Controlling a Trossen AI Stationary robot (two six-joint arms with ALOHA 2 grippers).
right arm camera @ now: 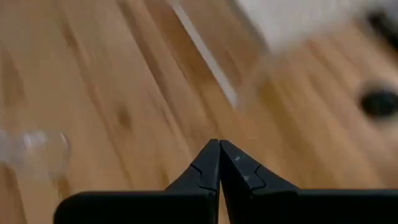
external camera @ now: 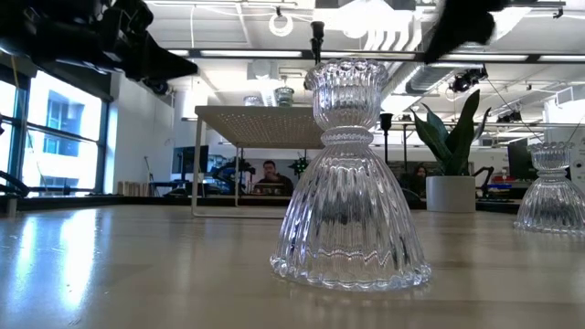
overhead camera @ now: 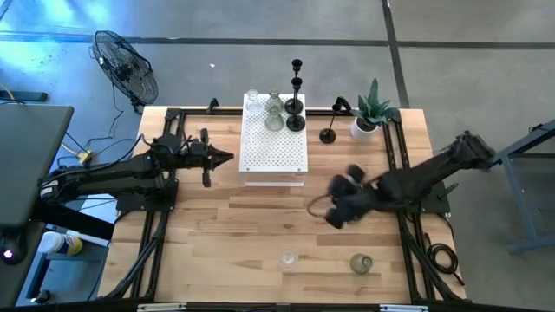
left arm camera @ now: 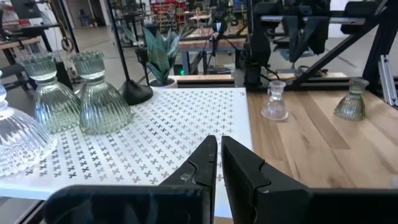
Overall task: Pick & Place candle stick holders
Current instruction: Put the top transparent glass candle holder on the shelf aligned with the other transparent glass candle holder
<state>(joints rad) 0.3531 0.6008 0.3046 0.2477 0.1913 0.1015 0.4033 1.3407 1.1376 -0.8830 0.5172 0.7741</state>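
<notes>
Tabletop (overhead camera: 260, 225): pale wood, workshop behind.
Clear ribbed-glass candle holder (overhead camera: 288, 258): near front edge, beside greenish glass holder (overhead camera: 362, 263); probably heavy, slick, breakable; take the narrow waist.
Right gripper (overhead camera: 340, 208): above, jaws closed, empty.
Left gripper (overhead camera: 227, 157): jaws nearly shut, empty, by white perforated box (overhead camera: 273, 143).

Open-plan lab: concrete floor (overhead camera: 451, 35), ceiling ducts (external camera: 430, 78), workstations

Left gripper (left arm camera: 217, 163) and right gripper (right arm camera: 219, 165) both hover, jaws closed.
</notes>
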